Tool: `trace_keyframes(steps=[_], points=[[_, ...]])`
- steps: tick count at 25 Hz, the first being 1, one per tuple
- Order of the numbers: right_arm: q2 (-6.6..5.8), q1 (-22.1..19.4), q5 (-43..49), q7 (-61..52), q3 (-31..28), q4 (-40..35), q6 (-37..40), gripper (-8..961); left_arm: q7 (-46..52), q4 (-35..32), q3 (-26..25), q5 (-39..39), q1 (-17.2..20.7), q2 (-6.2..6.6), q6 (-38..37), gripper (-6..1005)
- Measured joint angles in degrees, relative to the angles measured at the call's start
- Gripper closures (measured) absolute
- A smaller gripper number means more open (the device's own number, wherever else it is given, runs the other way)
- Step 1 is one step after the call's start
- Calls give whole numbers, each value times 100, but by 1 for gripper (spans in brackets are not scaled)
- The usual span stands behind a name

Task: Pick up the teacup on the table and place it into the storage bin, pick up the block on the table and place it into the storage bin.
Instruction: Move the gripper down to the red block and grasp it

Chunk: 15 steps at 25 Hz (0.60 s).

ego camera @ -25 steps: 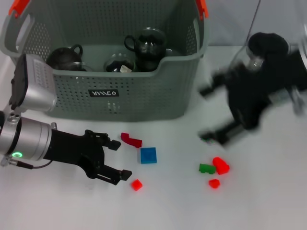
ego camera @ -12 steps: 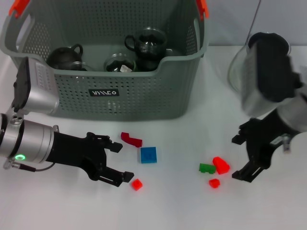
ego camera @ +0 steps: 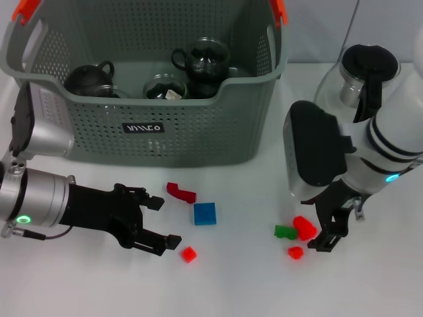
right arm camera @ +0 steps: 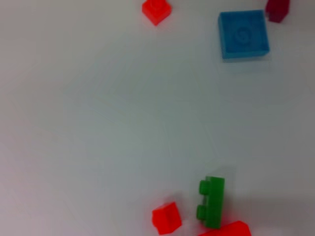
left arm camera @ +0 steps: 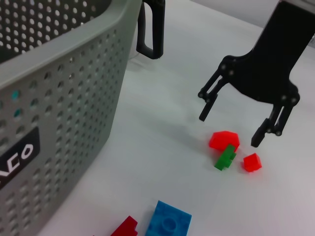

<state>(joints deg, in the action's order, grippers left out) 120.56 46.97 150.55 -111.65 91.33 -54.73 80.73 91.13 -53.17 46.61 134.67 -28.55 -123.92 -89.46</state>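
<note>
The grey-green storage bin (ego camera: 198,135) stands at the back left, with three dark teacups (ego camera: 203,63) inside it. Loose blocks lie on the white table in front of it. My right gripper (ego camera: 316,223) is open and hovers just over a red block (ego camera: 305,227), a green block (ego camera: 285,232) and a small red block (ego camera: 295,251). The left wrist view shows that right gripper (left arm camera: 230,130) above the red block (left arm camera: 224,140). My left gripper (ego camera: 166,221) is open and low, near a dark red block (ego camera: 180,192), a blue block (ego camera: 204,214) and a small red block (ego camera: 189,254).
A glass jug (ego camera: 360,72) with a black lid stands at the back right, behind my right arm. The bin wall (left arm camera: 59,98) is close beside my left wrist. In the right wrist view the green block (right arm camera: 211,201) and the blue block (right arm camera: 243,34) lie on the table.
My right arm has swung down from beside the jug to just over the red and green blocks. My left gripper has stayed almost in place, still open.
</note>
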Motion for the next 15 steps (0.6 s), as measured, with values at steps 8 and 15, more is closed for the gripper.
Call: trace_keyframes(steps=[8,15], points=[[17,44,-204,50,392,110,-361,77,80,0,-3,-2,0,-9,-1,138],[22,64,-282,53,406,228,-386,117,81,0,-3,-1,3,-9,-1,139]])
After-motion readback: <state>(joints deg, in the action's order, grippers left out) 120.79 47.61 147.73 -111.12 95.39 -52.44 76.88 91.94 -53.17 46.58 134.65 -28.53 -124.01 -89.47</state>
